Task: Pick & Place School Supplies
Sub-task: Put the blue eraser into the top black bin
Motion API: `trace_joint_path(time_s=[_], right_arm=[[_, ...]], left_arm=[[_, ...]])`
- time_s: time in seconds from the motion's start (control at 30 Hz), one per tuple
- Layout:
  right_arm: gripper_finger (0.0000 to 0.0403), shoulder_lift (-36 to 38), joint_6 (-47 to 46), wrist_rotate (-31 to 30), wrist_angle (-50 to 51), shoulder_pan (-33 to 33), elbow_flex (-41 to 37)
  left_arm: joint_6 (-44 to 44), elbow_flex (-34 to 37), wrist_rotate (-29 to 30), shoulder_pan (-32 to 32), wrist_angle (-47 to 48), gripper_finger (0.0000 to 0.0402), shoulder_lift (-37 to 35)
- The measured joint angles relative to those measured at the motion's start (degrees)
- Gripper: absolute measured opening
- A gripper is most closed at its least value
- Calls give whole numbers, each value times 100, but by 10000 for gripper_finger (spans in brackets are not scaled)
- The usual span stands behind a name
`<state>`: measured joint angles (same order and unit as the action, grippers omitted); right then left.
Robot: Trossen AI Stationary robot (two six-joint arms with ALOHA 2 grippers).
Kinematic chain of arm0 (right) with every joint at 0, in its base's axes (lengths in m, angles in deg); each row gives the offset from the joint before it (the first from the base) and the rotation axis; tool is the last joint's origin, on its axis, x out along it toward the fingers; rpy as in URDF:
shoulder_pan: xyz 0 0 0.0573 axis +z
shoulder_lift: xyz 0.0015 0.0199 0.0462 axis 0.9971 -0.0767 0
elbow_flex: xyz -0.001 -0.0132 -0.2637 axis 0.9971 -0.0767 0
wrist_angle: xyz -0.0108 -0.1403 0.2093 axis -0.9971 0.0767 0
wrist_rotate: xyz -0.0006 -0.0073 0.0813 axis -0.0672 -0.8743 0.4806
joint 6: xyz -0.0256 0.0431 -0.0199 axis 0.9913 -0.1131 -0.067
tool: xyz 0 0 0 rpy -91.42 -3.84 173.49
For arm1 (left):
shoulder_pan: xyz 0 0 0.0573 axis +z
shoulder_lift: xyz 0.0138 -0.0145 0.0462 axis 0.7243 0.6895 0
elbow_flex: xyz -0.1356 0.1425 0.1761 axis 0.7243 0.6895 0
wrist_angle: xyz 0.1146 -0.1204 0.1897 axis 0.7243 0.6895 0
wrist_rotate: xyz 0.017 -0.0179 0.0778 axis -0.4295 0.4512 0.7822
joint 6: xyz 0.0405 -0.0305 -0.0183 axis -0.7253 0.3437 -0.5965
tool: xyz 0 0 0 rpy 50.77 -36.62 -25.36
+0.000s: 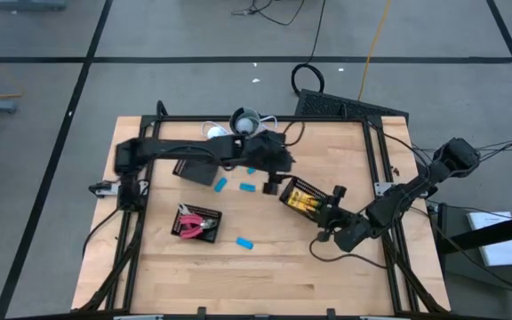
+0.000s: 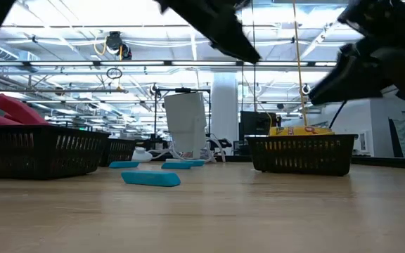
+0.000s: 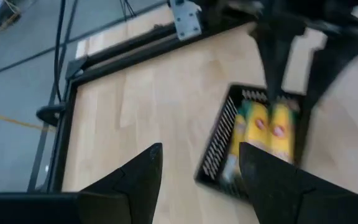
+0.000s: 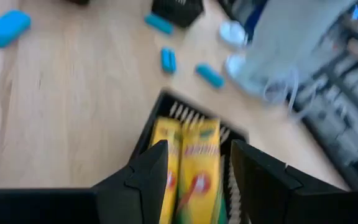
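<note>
Two yellow boxes (image 4: pixel 188 165) lie side by side in a black mesh basket (image 1: pixel 302 197) right of the table's middle. Several light-blue blocks lie loose on the wood: (image 1: pixel 221 185), (image 1: pixel 248 188), (image 1: pixel 244 242). Red-handled tools (image 1: pixel 192 224) sit in a second mesh basket toward the left. My right gripper (image 4: pixel 197 148) is open and hovers just above the yellow boxes, at the basket's right side (image 1: pixel 329 212). My left gripper (image 3: pixel 201 152) is open and empty, raised over the table's far middle (image 1: pixel 276 164), looking down at the same basket (image 3: pixel 253 134).
A third dark basket (image 1: pixel 196 171) sits under the left arm. A white-grey round cup with a cable (image 1: pixel 245 120) stands at the far edge. Bare wood stretches along the near edge (image 1: pixel 265 276). The black frame rails (image 1: pixel 380 169) border the table.
</note>
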<state>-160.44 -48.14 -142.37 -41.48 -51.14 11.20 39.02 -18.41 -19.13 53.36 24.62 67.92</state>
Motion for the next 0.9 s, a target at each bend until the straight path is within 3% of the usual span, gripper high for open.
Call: trace_joint_path(time_s=[0.1, 0.17, 0.37, 0.53, 0.7, 0.9], right_arm=[[166, 2, 1091, 55, -959, -201, 0], [166, 2, 1757, 428, -1643, -460, 0], [166, -193, 3058, 2770, -3691, -1667, 9], [166, -794, 3218, 4418, -4842, -2652, 66], [166, -1768, 3080, 5427, -4554, -3264, 878], [166, -2890, 3385, 5827, -2527, -3546, 2704]], left_arm=[[-31, 352, 190, -84, 377, 216, -507], [-12, 703, 297, -123, 579, 216, -932], [530, 2316, 291, -81, 537, 216, -2467], [1333, 4119, 236, -102, -537, 216, -3907], [1880, 5966, 317, -289, -2242, 216, -5054], [2145, 7396, 788, -416, -3553, 216, -5919]])
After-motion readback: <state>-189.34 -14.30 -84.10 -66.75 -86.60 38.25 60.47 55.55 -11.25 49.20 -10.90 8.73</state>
